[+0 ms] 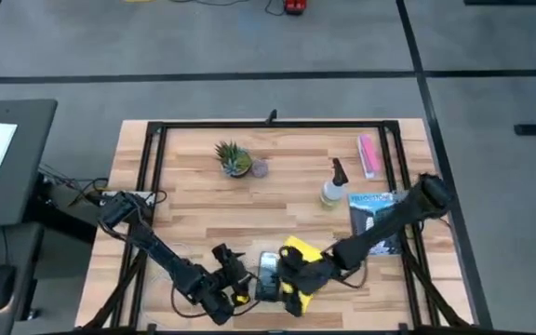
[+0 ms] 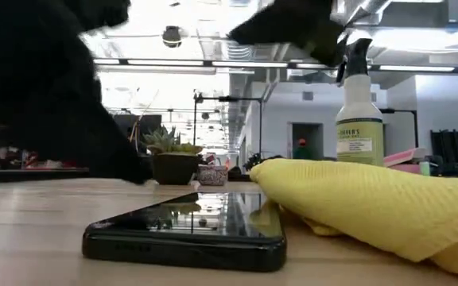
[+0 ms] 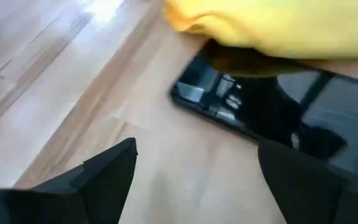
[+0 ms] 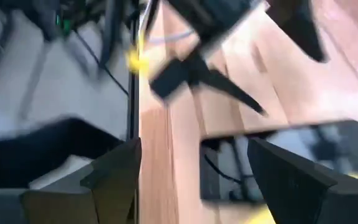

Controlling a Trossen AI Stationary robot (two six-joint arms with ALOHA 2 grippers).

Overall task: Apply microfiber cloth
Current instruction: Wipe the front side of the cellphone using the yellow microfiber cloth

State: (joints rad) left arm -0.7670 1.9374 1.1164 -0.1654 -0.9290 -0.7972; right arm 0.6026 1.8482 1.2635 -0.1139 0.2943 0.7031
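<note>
The wooden table fills most of what I see from above, a light butcher-block top inside a black frame. Everything else I place against the black smartphone, which lies flat near the table's front edge, screen up and reflecting the ceiling lights.

The left arm reaches in from the table's left side and ends just left of the phone. The left gripper sits low beside it, and its wrist camera shows both dark fingers spread well apart with bare wood between them and nothing held. The phone's near corner lies just ahead of that gap.

The right arm comes diagonally from the far right side, down toward the phone. The right gripper sits just right of the phone, on top of the cloth. Its fingers stand apart in its own view, with the phone's edge showing between them. Whether they pinch any fabric I cannot tell.

The microfiber cloth, bright yellow and bunched, lies against the phone's right side. From table height, its folded edge overlaps the phone's far corner.

Behind the phone, farther back and to the right, a booklet lies flat, and a spray bottle stands upright. A pink packet lies beyond that. A small potted succulent sits well back, to the phone's left.
</note>
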